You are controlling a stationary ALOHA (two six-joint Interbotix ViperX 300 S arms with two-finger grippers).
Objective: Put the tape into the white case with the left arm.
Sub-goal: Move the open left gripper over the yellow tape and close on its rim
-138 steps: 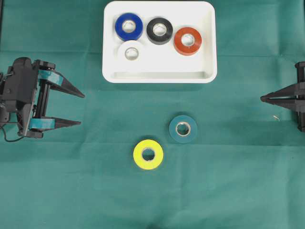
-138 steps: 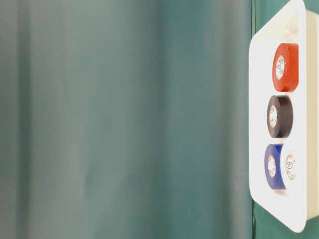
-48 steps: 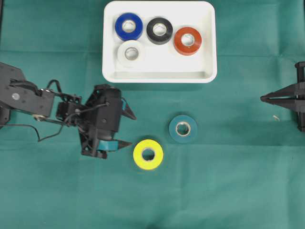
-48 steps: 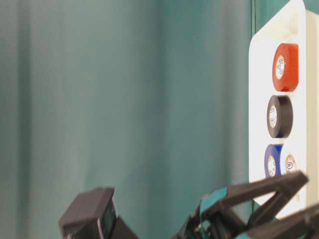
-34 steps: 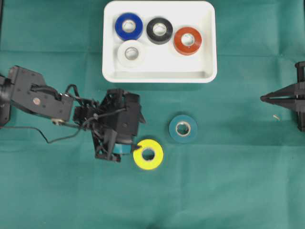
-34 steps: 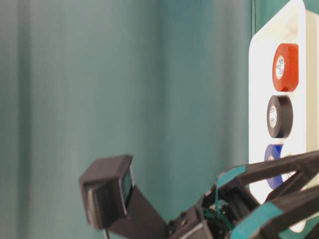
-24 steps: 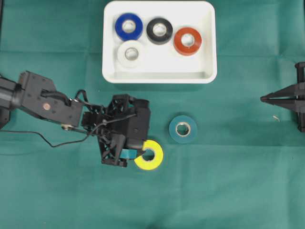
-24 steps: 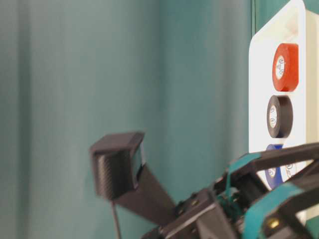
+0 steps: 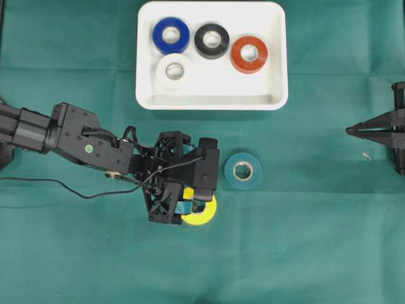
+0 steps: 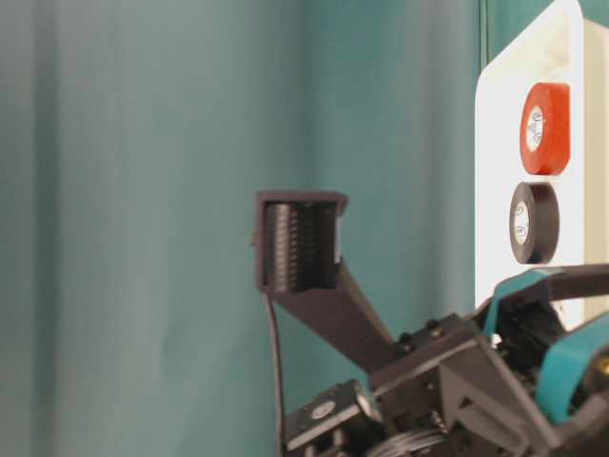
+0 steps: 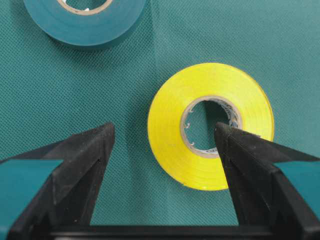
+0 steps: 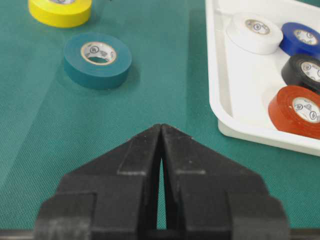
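A yellow tape roll point(image 11: 200, 170) lies flat on the green cloth, mostly hidden under my left wrist in the overhead view point(image 9: 202, 218). My left gripper point(image 11: 164, 131) hangs open over it. One fingertip point(image 11: 222, 135) is over the roll's centre hole and the other point(image 11: 102, 137) is outside the roll, so the jaws straddle one side of the ring without gripping it. A teal tape roll point(image 9: 231, 178) lies just to the right. The white case point(image 9: 212, 101) sits at the back with several rolls in it. My right gripper point(image 9: 349, 131) rests shut at the right edge.
The teal roll point(image 11: 85, 27) is close beyond the yellow one. The case point(image 12: 220, 100) holds blue point(image 9: 171, 35), black point(image 9: 212, 40), red point(image 9: 249, 54) and white point(image 9: 174, 71) rolls, leaving bare floor along its front wall. A thin cable point(image 9: 57, 183) trails from the left arm.
My left arm has swung right from the left edge and come down over the yellow roll, with its jaws held open throughout. The right arm and all the rolls have not moved.
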